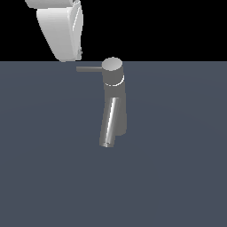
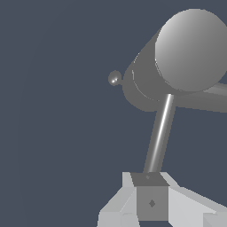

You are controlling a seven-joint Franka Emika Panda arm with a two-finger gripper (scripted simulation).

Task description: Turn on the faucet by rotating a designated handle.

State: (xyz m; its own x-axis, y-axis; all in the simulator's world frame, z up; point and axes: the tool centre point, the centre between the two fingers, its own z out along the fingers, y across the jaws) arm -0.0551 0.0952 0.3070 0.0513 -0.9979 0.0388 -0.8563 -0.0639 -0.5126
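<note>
One thin grey handle (image 1: 90, 68) juts level from the side of the faucet (image 1: 114, 99), just under its cap (image 1: 112, 64), and points toward the exterior view's left. The faucet stands upright near the middle of the dark grey-blue floor (image 1: 177, 168). Its body is a cylinder with a bright ring below the cap. A thicker, shiny spout (image 1: 109, 124) slants down from the body toward the camera and ends just above the floor.

In the wrist view the cap (image 2: 193, 51) is a large round disc. The handle (image 2: 159, 133) is a bright narrow rod running from beneath the cap to the gripper (image 2: 150, 199), where its free end meets a small grey block set between white finger parts. Whether rod and block touch cannot be told. A darker tube, the spout (image 2: 208, 101), leaves the body on the other side. A small round ball (image 2: 115, 78) shows just beside the body; what it belongs to is unclear.

In the exterior view the gripper (image 1: 71, 55) is one large white shape hanging from the top edge. It tapers downward, with its lower tip just above the handle's free end and slightly further to the exterior view's left. A narrow gap seems to part them there. Neither view shows the fingers clearly apart or together, so I cannot tell how the jaws stand.
</note>
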